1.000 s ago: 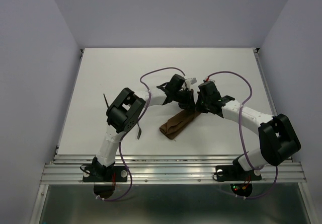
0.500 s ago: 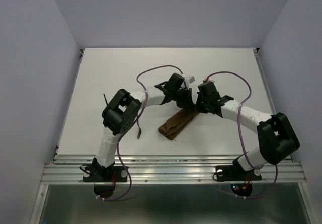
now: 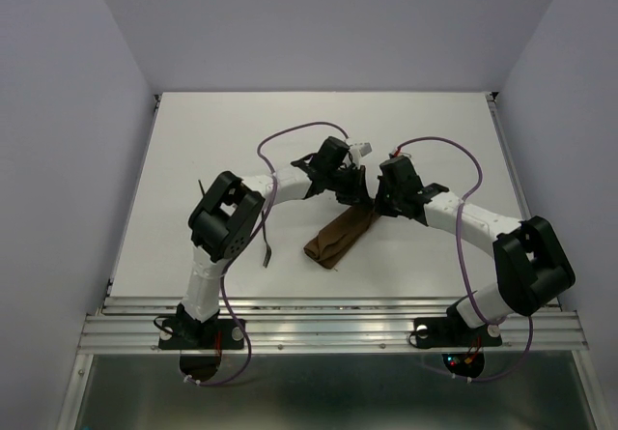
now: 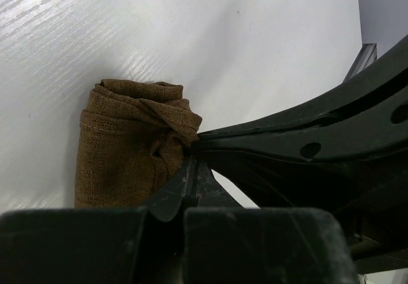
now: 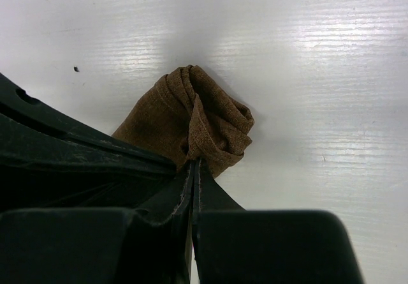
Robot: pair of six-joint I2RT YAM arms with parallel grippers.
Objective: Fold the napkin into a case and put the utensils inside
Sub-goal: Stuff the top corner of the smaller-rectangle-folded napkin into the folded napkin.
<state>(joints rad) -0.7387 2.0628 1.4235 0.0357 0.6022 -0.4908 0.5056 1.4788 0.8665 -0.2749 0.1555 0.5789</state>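
The napkin lies on the white counter as a narrow, long brown roll. It goes at a slant from the two hands back toward the arm bases. Its far end is just under the tips of both hands, and its near end lies free, to the left of the hands and closer to the bases.

The left hand is pressed together and pinches a crumpled fold at this far end. In its own wrist view the tips meet on the cloth, and the cloth bunches up where they bite.

The right hand is also pressed together on the same end, from the other side. In its wrist view the tips hold a twisted lump of the cloth. The two hands nearly touch each other.

One thin dark utensil lies on the counter well to the left of the hands, apart from the napkin's near end and beside the left arm's elbow.
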